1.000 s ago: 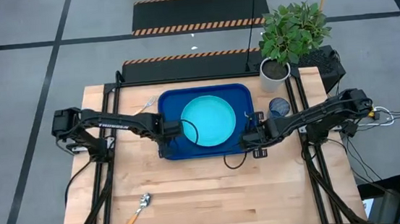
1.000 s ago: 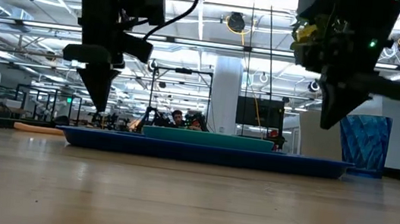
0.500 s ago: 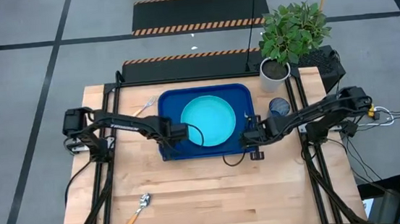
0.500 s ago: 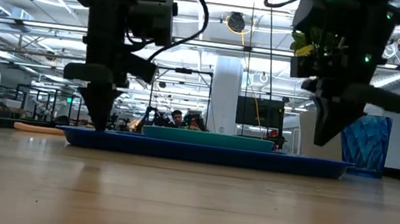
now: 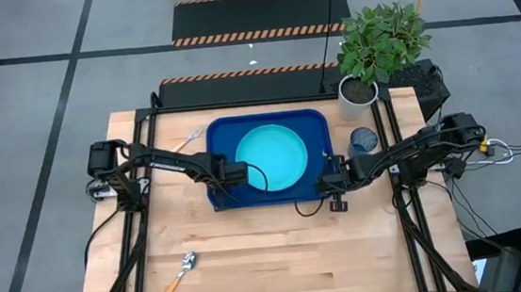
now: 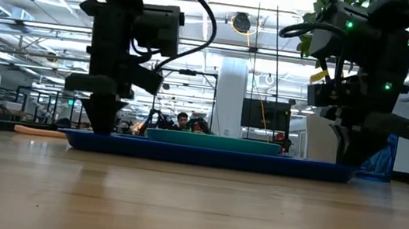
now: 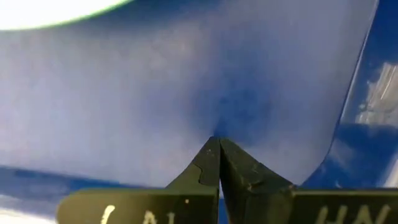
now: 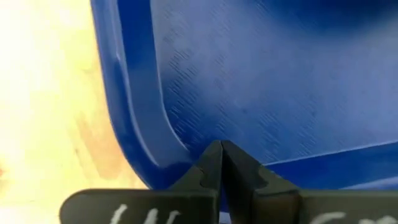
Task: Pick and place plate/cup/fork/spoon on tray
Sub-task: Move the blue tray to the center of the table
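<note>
Both arms have dropped lower over the last second: the left pincer (image 5: 235, 174) sits clenched and empty on the tray (image 5: 224, 133) floor, the right pincer (image 5: 325, 186) clenched at its near right corner. Plate (image 5: 271, 157) is on the tray; cup (image 5: 364, 140), fork (image 5: 189, 136) and spoon (image 5: 179, 274) wait on the bench (image 5: 270, 259).

The wooden table (image 5: 270, 259) bears the tray (image 5: 219, 135), cup (image 5: 364, 140), fork (image 5: 188, 138), spoon (image 5: 177, 278) and plant pot (image 5: 356, 99).
</note>
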